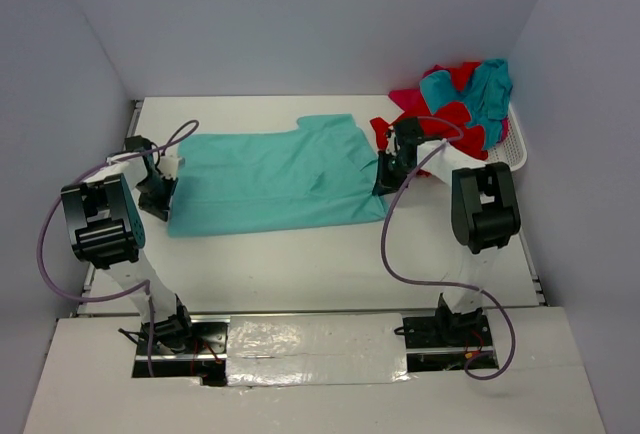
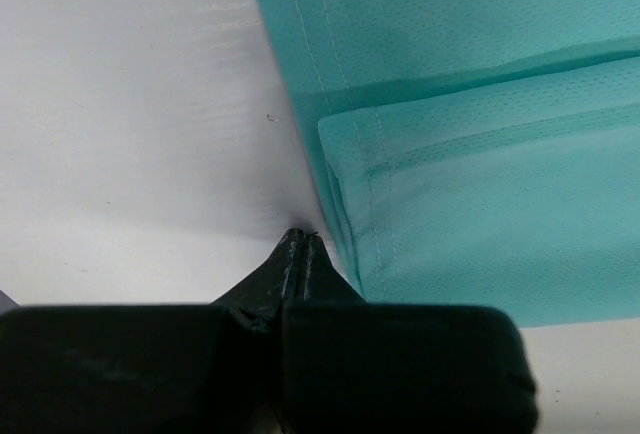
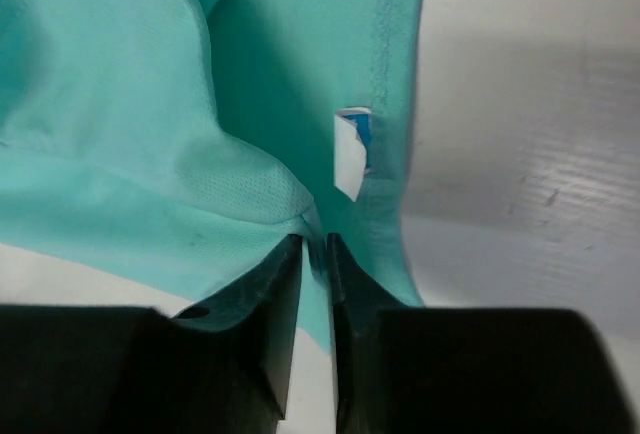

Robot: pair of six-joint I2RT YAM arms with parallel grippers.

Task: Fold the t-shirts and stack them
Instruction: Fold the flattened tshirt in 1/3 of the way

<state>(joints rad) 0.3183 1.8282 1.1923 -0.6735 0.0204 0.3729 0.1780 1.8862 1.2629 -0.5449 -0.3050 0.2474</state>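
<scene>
A teal t-shirt (image 1: 275,179) lies spread flat across the middle of the table, its lower part folded up over itself (image 2: 500,224). My left gripper (image 1: 160,192) (image 2: 302,238) is shut and holds nothing; its tips rest on the bare table just beside the shirt's left hem. At the shirt's right end, near the collar, my right gripper (image 1: 385,182) (image 3: 315,246) is shut on a raised ridge of the teal cloth (image 3: 200,154), its jaws a narrow slit apart. A white label (image 3: 350,154) shows just beyond the fingertips.
A white mesh basket (image 1: 514,154) stands at the back right corner, heaped with red and teal t-shirts (image 1: 462,104) that spill toward the right gripper. Pale walls close in the table on three sides. Both arm bases sit at the near edge.
</scene>
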